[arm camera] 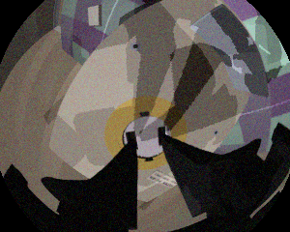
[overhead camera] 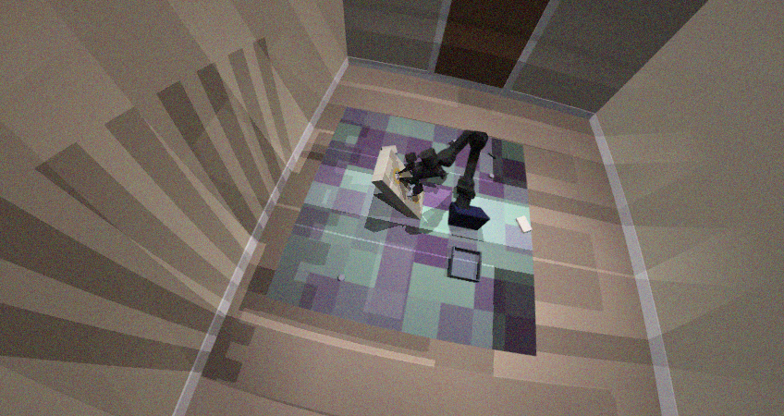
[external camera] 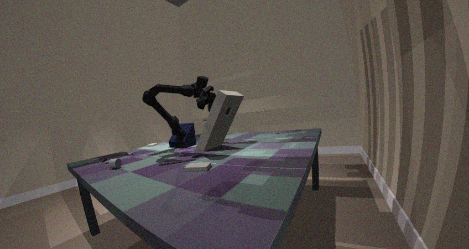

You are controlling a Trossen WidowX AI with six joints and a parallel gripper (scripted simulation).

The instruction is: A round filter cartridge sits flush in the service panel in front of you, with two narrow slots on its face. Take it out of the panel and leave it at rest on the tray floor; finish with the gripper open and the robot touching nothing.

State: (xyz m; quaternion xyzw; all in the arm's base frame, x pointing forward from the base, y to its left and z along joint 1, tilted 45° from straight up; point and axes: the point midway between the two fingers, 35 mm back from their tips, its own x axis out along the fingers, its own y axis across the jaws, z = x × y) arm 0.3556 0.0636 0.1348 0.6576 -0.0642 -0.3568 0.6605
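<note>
The round pale cartridge sits in the panel, inside a yellow ring. The panel leans back on the table. My gripper is partly open with nothing held between its fingers. Its two fingertips are at the cartridge face, over the places of the two slots, which they cover. How deep the tips reach is hidden. In the exterior view the panel hides the tips. The dark-rimmed tray stands on the table, away from the panel and beyond the arm's base.
The navy arm base stands between panel and tray. A white block lies near the table edge. Another pale block and a white cylinder are on the table. A printed label is beside the yellow ring.
</note>
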